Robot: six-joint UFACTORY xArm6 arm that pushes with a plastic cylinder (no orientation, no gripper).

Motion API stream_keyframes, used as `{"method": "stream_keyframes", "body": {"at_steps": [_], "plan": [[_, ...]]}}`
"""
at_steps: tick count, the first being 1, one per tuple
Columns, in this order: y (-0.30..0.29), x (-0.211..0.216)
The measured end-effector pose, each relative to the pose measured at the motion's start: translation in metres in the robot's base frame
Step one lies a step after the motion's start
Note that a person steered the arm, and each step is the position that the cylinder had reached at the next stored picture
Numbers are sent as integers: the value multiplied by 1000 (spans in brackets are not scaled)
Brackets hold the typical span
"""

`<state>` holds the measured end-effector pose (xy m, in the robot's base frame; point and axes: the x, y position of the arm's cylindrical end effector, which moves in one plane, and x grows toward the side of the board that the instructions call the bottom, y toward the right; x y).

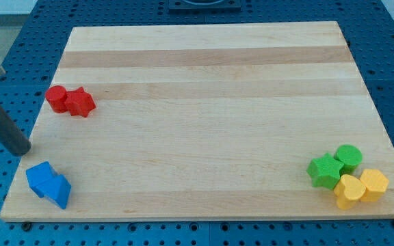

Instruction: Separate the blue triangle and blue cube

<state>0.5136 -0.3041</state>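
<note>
The blue cube (41, 178) and the blue triangle (60, 190) lie touching each other at the board's bottom left corner, the cube to the left and slightly above the triangle. My tip (23, 151) is at the board's left edge, just above and left of the blue cube, apart from it. The dark rod slants up to the view's left edge.
A red cylinder (56, 98) and a red star (80, 102) touch near the left edge. At the bottom right sit a green star (325, 171), a green cylinder (349, 158), a yellow heart (349, 192) and a yellow hexagon (374, 184). The wooden board (204, 89) lies on a blue pegboard.
</note>
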Motion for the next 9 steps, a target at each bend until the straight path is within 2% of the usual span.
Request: {"method": "stream_keyframes", "body": {"at_steps": [2, 3, 5, 6, 8, 9], "plan": [[0, 12], [11, 53], [52, 99], [53, 104], [109, 104], [111, 98]]}}
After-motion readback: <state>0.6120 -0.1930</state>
